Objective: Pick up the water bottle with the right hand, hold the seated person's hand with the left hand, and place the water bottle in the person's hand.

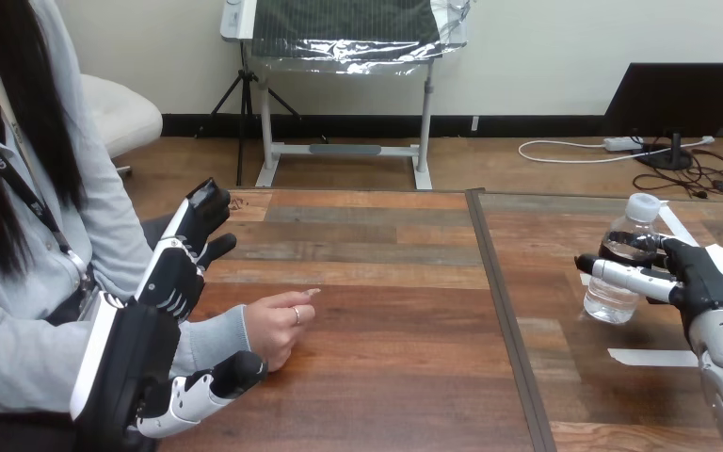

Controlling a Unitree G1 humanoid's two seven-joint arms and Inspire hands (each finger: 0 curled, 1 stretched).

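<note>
Where right hand (711, 278) is open, water bottle (633, 231) within

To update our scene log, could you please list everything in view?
tables: two, brown wood, across the view
water bottle: one, clear with white cap, on the right table
tape strips: two, white, on the table near the water bottle
person's hand: one, loosely curled, resting on the table at the view's left
left hand: one, black and white, fingers straight, beside the person's wrist
right hand: one, black and white, open round the water bottle
</note>
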